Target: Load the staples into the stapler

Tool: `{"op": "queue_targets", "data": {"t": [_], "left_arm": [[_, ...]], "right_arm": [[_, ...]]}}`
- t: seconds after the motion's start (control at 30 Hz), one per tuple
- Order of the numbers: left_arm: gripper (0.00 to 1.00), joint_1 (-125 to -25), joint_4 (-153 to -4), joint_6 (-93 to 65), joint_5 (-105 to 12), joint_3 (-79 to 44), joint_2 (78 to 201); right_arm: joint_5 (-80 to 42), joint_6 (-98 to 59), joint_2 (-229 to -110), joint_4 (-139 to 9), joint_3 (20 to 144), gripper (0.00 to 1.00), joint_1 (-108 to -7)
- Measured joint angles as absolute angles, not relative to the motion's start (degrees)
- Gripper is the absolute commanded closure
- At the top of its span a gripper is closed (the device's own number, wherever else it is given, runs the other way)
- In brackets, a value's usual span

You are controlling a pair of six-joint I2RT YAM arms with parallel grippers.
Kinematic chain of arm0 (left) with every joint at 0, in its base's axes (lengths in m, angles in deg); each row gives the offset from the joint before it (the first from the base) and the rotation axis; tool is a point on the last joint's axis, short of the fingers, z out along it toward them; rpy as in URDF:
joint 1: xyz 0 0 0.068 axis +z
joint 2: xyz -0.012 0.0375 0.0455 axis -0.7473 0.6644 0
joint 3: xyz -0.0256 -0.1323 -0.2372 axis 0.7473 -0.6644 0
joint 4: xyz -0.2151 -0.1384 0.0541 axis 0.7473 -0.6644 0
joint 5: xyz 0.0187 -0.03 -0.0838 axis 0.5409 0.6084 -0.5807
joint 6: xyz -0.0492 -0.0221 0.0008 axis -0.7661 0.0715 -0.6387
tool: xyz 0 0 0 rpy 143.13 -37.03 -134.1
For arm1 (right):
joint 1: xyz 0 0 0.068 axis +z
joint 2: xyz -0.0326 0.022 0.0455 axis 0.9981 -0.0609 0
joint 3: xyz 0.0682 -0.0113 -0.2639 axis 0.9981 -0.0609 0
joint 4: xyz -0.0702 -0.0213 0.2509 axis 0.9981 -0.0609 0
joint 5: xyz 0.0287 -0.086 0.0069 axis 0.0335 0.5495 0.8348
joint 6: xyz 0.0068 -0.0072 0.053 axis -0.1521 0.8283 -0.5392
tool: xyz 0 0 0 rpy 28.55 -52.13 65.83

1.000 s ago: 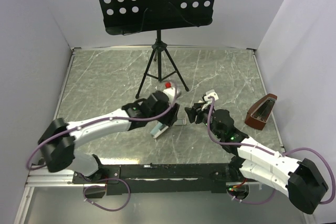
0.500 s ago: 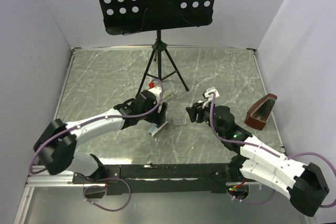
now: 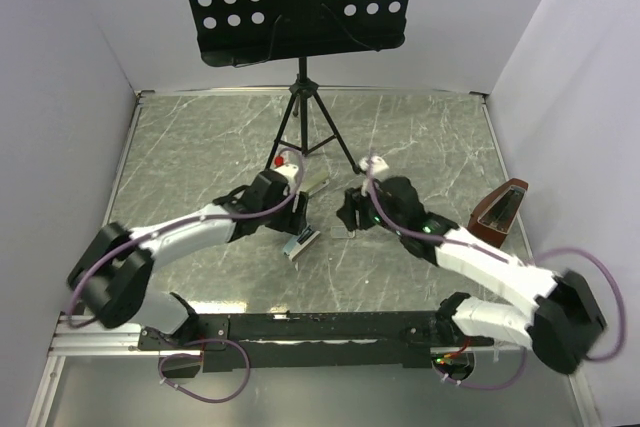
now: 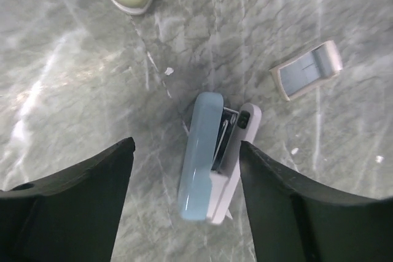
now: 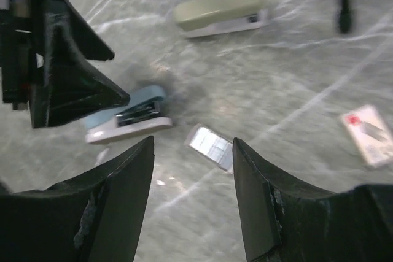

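Observation:
A light-blue and white stapler lies on the marble table, its top hinged partly open; it also shows in the right wrist view. The staples, a small silvery strip in a tan-rimmed tray, lie just right of it. My left gripper is open and hovers above the stapler. My right gripper is open and hovers over the strip. A small white box with a red mark lies further right.
A grey-green stapler lies behind the blue one. A music stand's tripod stands at the back centre. A brown wedge-shaped object sits at the right edge. White walls enclose the table.
My left gripper has come down and to the left, above the blue stapler. My right gripper has moved left to above the staple strip. The stapler and the strip have not moved.

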State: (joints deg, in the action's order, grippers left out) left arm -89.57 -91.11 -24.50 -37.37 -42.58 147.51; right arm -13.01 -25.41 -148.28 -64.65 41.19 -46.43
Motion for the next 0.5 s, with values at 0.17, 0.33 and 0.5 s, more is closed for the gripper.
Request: {"op": "queue_targets", "data": {"t": [0.17,0.33,0.5], "left_arm": [[0.15,-89.0,-90.5,-26.0,-33.9,-49.0,133.0],[0.03,-88.6,-91.9,-25.9,-27.5,-50.2,115.0],[0.01,-88.3,-93.0,-24.1,-21.3,-50.2,102.3]], "right_arm": [[-18.4,-29.6,-164.1,-69.3,53.5,0.39,-45.6],[-15.0,-38.0,-176.2,-76.0,64.7,0.37,-41.6],[-9.8,-46.9,-179.3,-81.2,65.8,0.37,-37.4]]}}
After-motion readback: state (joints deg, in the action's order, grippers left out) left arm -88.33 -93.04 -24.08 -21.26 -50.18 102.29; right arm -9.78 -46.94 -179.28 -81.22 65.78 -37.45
